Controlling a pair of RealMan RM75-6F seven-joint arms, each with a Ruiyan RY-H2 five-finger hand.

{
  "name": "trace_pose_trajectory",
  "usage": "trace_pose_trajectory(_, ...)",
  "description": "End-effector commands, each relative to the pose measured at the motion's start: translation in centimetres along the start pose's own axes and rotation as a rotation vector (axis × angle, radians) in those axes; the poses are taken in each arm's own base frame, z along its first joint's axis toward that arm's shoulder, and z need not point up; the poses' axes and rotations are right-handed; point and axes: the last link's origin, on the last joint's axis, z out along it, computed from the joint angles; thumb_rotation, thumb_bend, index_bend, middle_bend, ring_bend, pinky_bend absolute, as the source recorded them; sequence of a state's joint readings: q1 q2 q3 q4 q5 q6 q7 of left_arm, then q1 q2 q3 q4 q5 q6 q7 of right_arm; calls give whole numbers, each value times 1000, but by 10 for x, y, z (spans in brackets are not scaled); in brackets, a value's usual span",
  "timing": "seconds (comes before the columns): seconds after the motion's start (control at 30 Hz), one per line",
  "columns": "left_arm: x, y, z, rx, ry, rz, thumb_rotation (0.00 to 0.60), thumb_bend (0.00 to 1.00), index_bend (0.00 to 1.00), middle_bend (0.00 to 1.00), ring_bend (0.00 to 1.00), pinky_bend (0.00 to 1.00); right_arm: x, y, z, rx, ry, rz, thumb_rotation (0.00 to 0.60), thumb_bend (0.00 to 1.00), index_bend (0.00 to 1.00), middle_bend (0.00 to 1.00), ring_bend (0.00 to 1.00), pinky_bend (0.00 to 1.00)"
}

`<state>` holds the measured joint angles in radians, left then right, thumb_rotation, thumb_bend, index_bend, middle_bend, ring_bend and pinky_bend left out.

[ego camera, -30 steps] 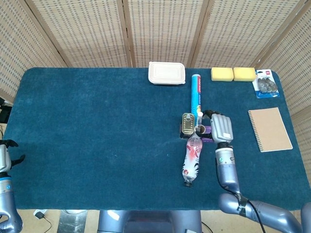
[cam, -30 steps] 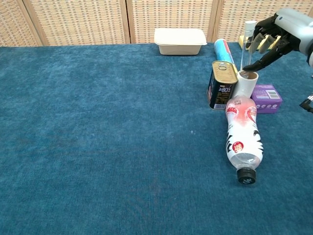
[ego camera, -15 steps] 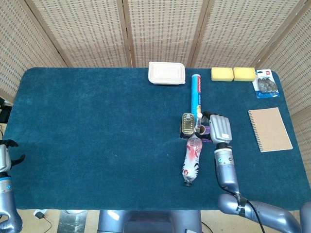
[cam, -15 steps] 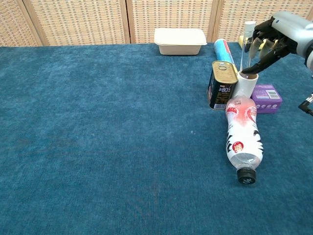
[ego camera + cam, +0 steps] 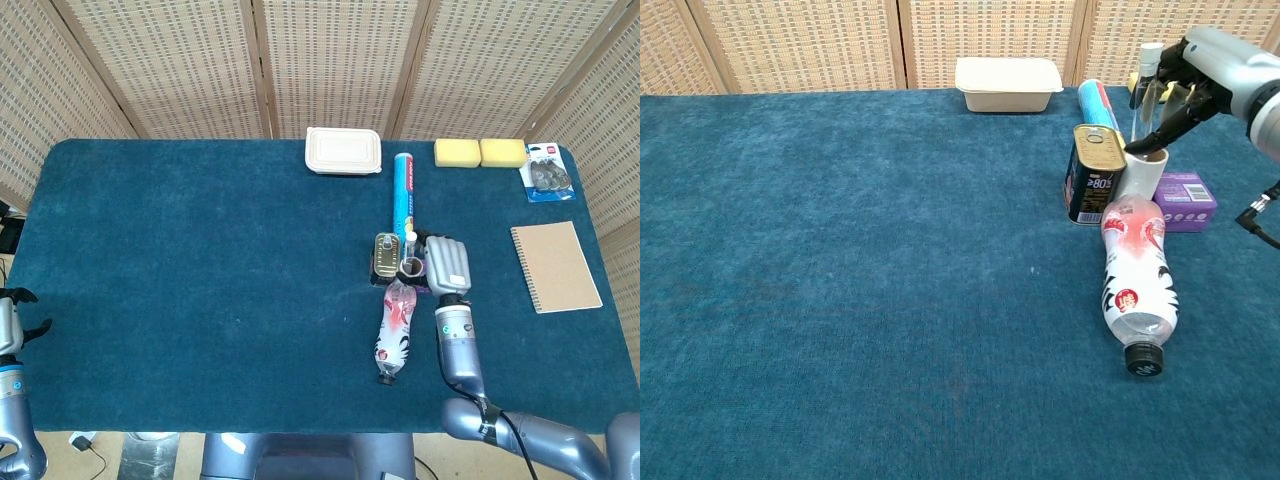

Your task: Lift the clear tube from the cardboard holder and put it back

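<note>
The tube [image 5: 1139, 95] is standing upright in the holder [image 5: 1141, 176], between the can [image 5: 1095, 172] and the purple box [image 5: 1185, 200] on the table [image 5: 840, 300]. The right robot hand [image 5: 1185, 85] is positioned just beside the tube's upper part, fingers [image 5: 1160, 100] curled toward it; whether contact is occurring cannot be determined. The left robot hand [image 5: 8, 322] is resting open at the table's edge.

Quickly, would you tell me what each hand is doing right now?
Left hand: open, fingers apart, holding nothing.
Right hand: at the clear tube; grip cannot be told.

bottle [image 5: 1136, 290]: lying, near centre-right
tin [image 5: 1093, 173]: upright, beside it
notebook [image 5: 555, 266]: right
sponges [image 5: 480, 152]: far right
</note>
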<state>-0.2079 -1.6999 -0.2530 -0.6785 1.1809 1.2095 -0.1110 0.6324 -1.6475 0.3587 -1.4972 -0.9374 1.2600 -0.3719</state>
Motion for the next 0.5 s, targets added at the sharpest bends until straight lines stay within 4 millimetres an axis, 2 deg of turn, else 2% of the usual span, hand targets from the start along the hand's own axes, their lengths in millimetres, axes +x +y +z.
trace_pose_trajectory(0.03, 0, 0, 0, 0, 0, 0, 600, 159, 478, 445, 251, 340, 0, 0, 0, -1, 5, 1, 600, 174, 489, 521, 503, 446)
trace_pose_trajectory(0.5, 0, 0, 0, 0, 0, 0, 600, 159, 478, 445, 251, 340, 0, 0, 0, -5, 12, -7, 600, 187, 522, 615, 596, 478)
